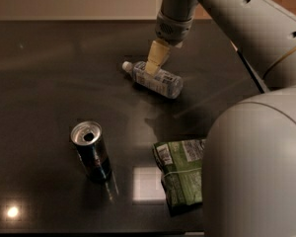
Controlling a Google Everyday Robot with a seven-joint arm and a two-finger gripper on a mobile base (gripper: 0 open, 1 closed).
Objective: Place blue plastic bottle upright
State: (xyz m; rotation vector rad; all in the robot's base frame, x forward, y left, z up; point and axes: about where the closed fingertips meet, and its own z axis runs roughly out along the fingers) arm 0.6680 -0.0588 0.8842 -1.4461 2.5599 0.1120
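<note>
Camera view, single entry.

We are looking down on a dark, glossy desk (44, 78) that is reflecting small spots of light near its front edge.

The blue plastic bottle (164, 83) is lying on its side in the rear middle of the desk. Its white cap is pointing toward the back left and its base toward the front right. The white label is facing up, and the print on it is too fine for us to read.

The gripper (152, 67) is reaching down from the grey arm (222, 11), which is coming in from the upper right. Its pale cream tip is sitting over the neck half of the bottle, some way from the cap. We are not able to say whether it is touching the bottle or hovering just above it. We cannot tell whether the gripper is open or closed.

A drink can (92, 154) is standing upright toward the front left, well apart from the bottle, with its opened top showing.

A green snack bag (179, 177) is lying flat toward the front right. A large rounded grey part of the robot (259, 172) is covering the bag's right side.
</note>
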